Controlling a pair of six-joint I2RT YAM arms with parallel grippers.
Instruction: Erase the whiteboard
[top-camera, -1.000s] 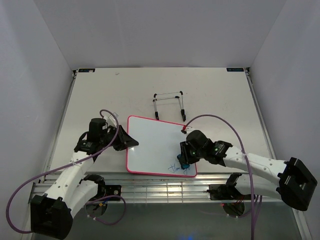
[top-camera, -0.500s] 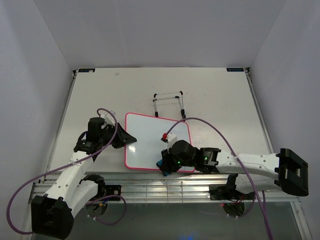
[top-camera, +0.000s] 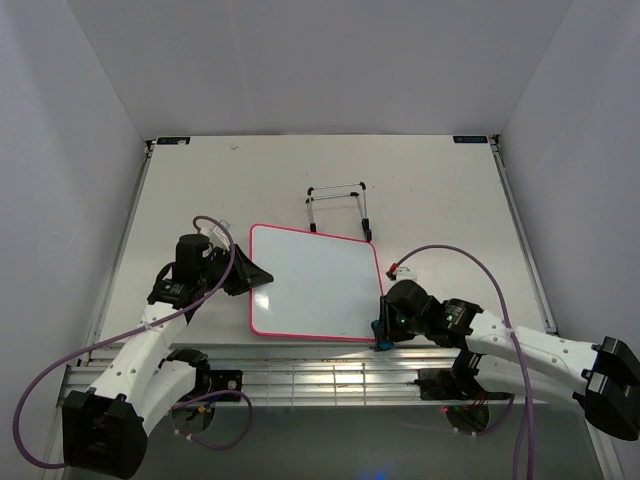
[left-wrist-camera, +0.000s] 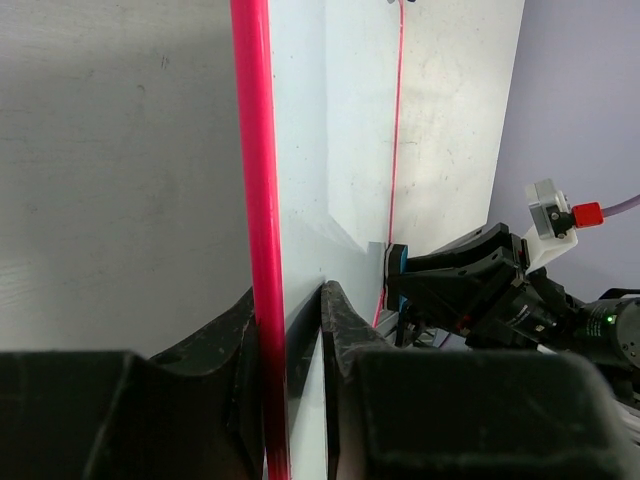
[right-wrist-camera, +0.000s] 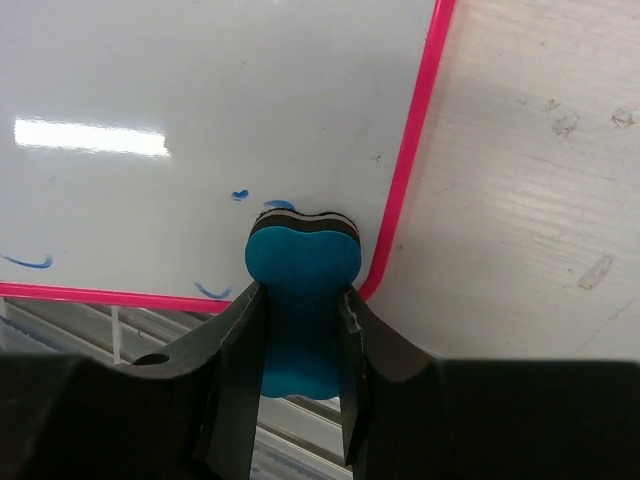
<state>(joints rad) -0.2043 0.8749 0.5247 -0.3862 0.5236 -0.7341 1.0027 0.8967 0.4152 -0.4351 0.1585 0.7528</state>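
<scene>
R end effector (right-wrist-camera: 298, 305) pinches eraser (right-wrist-camera: 302, 262) on whiteboard (right-wrist-camera: 200, 90) corner; L end effector (left-wrist-camera: 290, 300) grips edge.

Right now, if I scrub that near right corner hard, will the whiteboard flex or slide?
Probably stiff: the whiteboard shows a straight frame. It looks thin and light, so likely to skate, though the left hand clamping its edge should resist. Its surface is glossy, so the eraser may slip off.
</scene>
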